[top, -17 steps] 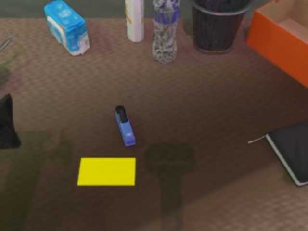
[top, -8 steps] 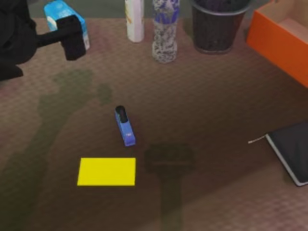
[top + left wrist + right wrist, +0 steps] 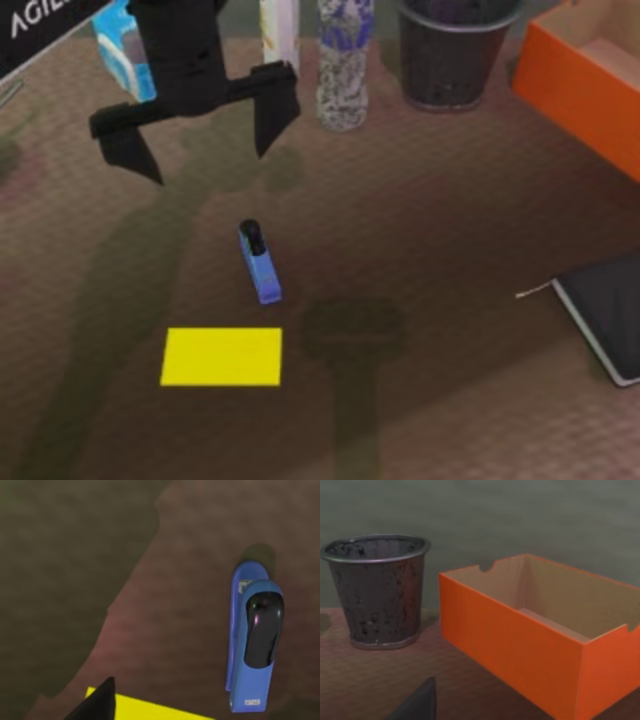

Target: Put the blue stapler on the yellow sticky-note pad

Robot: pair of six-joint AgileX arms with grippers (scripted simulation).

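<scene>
The blue stapler [image 3: 260,264] lies on the table a little left of centre, its black end toward the back. The yellow sticky-note pad [image 3: 222,356] lies flat just in front of it, apart from it. My left gripper [image 3: 198,132] hangs open above the table behind and to the left of the stapler, nothing between its fingers. The left wrist view shows the stapler [image 3: 252,642], an edge of the pad [image 3: 150,711] and one fingertip [image 3: 102,705]. My right arm is out of the top view; one dark fingertip [image 3: 420,705] shows in its wrist view.
Along the back stand a light-blue-and-white packet [image 3: 115,45], a white bottle [image 3: 280,40], a patterned bottle [image 3: 345,75] and a dark mesh bin [image 3: 450,55]. An orange box [image 3: 580,85] sits at the back right and a black tablet [image 3: 610,310] at the right edge.
My left arm has swung in from the left edge over the back left of the table, its open fingers now showing. Stapler and pad have not moved.
</scene>
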